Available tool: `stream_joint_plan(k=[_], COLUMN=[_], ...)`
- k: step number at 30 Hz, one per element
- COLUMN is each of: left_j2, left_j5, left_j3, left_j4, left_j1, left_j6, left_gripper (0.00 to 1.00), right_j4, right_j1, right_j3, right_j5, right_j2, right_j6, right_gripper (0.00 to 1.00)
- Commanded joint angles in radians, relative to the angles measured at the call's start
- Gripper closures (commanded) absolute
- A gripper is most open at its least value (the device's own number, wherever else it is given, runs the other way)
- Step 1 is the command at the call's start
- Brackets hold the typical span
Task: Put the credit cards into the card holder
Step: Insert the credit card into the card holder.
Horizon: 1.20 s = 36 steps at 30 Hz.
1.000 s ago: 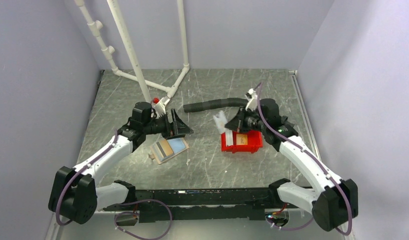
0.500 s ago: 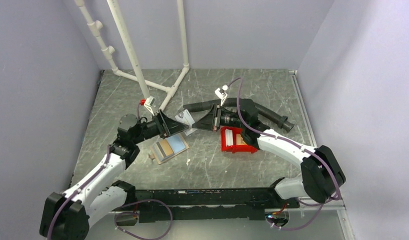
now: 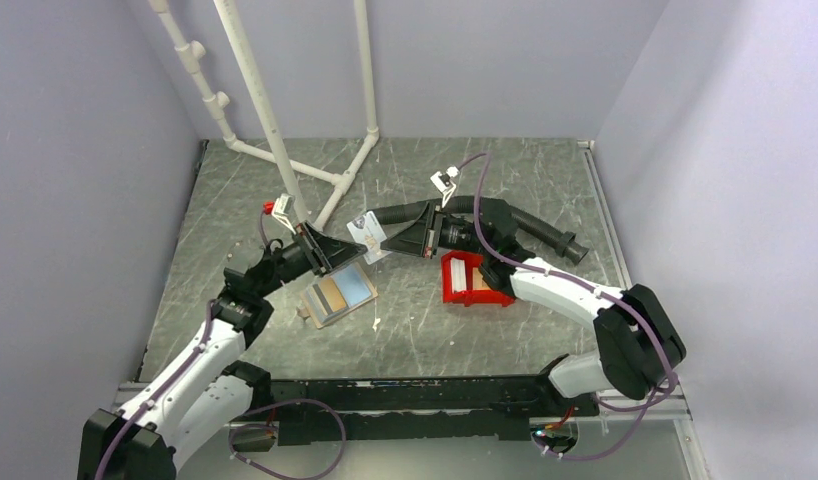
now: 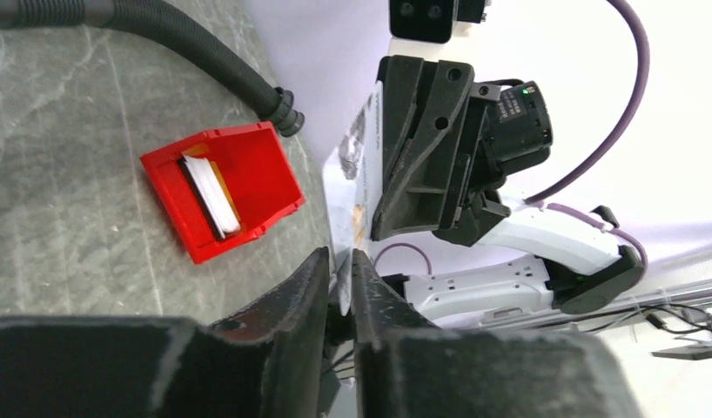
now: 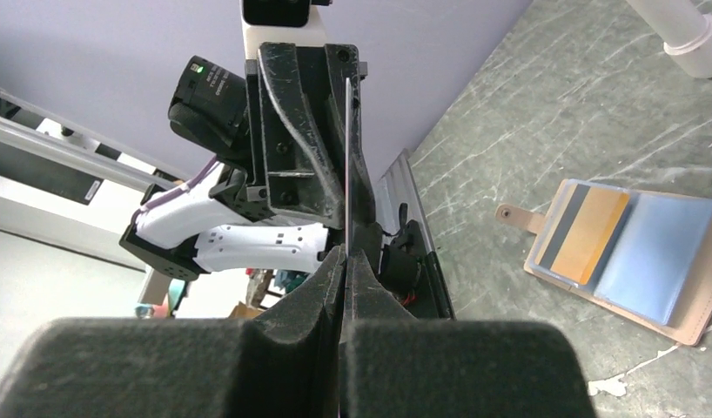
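Right gripper (image 5: 344, 257): clamped on one end of a pale card (image 5: 347, 157), edge-on in the air.
Left gripper (image 4: 339, 261): jaws narrow, straddling the same card; contact unclear.
Card holder (image 3: 337, 296): open on the table (image 3: 435, 330), orange card (image 5: 587, 235) tucked inside.
Red bin (image 4: 274, 174): white cards (image 4: 209, 187) standing inside.

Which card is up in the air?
The pale card the right gripper pinches above the table. The orange card lies in the open card holder; the white cards stand in the red bin.
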Motion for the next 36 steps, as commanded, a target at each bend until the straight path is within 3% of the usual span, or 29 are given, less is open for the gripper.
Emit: stream_joint_plan(k=[1, 2, 3, 5, 6, 7, 9, 12, 16, 20, 26, 36], left_j2=[-0.018, -0.024, -0.029, -0.022, -0.005, 0.026, 0.101, 0.176, 0.264, 0.34, 0.432, 0.585], left_j5=[-0.036, -0.042, -0.047, -0.057, -0.05, -0.027, 0.065, 0.185, 0.243, 0.236, 0.184, 0.153], left_j3=[0.037, 0.042, 0.057, 0.118, 0.155, 0.193, 0.239, 0.221, 0.198, 0.158, 0.153, 0.179], left_j4=[-0.022, -0.052, -0.106, -0.305, -0.448, -0.623, -0.807, -0.908, -0.909, -0.822, -0.815, -0.841], left_j1=[0.019, 0.022, 0.03, 0.059, 0.085, 0.124, 0.221, 0.336, 0.355, 0.356, 0.355, 0.353], left_j6=[0.018, 0.032, 0.057, 0.13, 0.178, 0.225, 0.347, 0.471, 0.48, 0.469, 0.484, 0.509], left_gripper=[0.92, 1.0, 1.0, 1.0, 1.0, 1.0, 1.0, 1.0, 1.0, 1.0, 1.0, 1.0], right_j4=[0.068, 0.045, 0.004, -0.195, -0.334, -0.482, -0.644, -0.737, -0.841, -0.776, -0.817, -0.792], right_j1=[0.005, 0.006, 0.006, 0.005, 0.007, 0.013, 0.024, 0.058, 0.141, 0.161, 0.159, 0.147], right_j3=[0.004, 0.011, 0.024, 0.075, 0.113, 0.164, 0.255, 0.378, 0.556, 0.6, 0.65, 0.614], right_j5=[-0.011, -0.012, -0.013, 0.032, 0.098, 0.161, 0.216, 0.184, 0.179, 0.2, 0.247, 0.27], right_j2=[0.005, 0.011, 0.017, 0.018, 0.02, 0.037, 0.102, 0.247, 0.482, 0.601, 0.707, 0.723], right_j6=[-0.003, -0.017, -0.036, -0.168, -0.311, -0.41, -0.535, -0.607, -0.659, -0.622, -0.656, -0.66], right_gripper=[1.0, 1.0, 0.95, 0.64, 0.46, 0.38, 0.35, 0.41, 0.72, 0.99, 1.0, 1.0])
